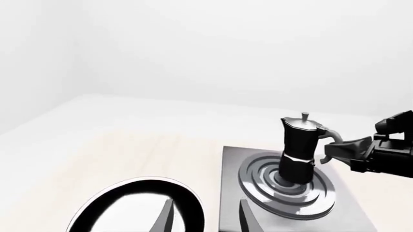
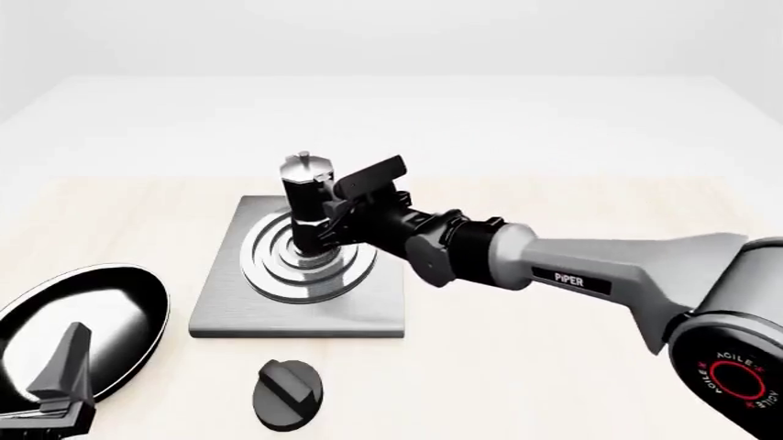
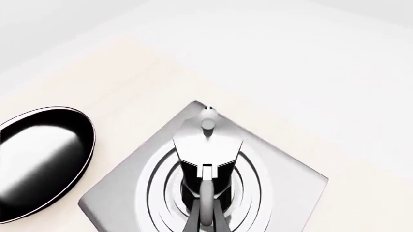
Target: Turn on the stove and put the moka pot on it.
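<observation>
Bright, even, diffuse light; sharp renders; soft glare on frying pan (image 2: pixel 73 321); shadows faint.

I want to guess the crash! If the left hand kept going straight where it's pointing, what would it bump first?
Probably the stove, near its front edge; its slab lies right ahead between the left hand fingertips. The moka pot stands further along, off to one side. Depth is hard to judge.

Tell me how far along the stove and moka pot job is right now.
The moka pot stands upright on the centre of the stove rings, so placing looks done. In hand: the right gripper is at the pot's handle, jaws closed around it, not yet released. Whether the knob has been turned cannot be told. The left gripper waits open over the pan.
</observation>
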Controlling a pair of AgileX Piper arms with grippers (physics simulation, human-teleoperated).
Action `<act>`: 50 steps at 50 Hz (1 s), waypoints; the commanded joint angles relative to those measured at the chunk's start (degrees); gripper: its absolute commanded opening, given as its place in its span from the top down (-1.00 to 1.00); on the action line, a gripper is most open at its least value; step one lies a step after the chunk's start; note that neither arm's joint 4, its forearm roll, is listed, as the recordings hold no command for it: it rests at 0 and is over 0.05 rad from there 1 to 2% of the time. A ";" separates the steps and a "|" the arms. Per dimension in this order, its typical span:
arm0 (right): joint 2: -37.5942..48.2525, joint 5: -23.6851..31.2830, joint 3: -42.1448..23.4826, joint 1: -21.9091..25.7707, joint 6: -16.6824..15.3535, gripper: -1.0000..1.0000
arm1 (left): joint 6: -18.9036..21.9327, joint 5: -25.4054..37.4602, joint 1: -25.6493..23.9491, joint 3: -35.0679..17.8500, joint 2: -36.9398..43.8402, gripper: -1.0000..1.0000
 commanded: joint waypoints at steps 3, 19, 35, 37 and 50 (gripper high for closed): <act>4.37 -0.82 -2.95 -0.37 0.40 1.00 | 0.31 -0.69 0.00 0.01 0.99 -1.00; 8.93 -1.86 -4.14 -0.42 1.24 1.00 | 0.69 -1.92 0.06 0.01 2.41 -1.00; 7.81 -2.75 -0.36 -0.58 1.26 1.00 | 0.75 -0.18 0.01 0.01 0.21 -1.00; 7.00 -2.91 0.68 -0.51 1.31 1.00 | 0.79 0.04 -0.05 0.00 -0.16 -1.00; -0.62 -0.98 5.88 -1.48 -0.50 -1.00 | 0.51 1.45 -0.22 -0.01 -2.27 -1.00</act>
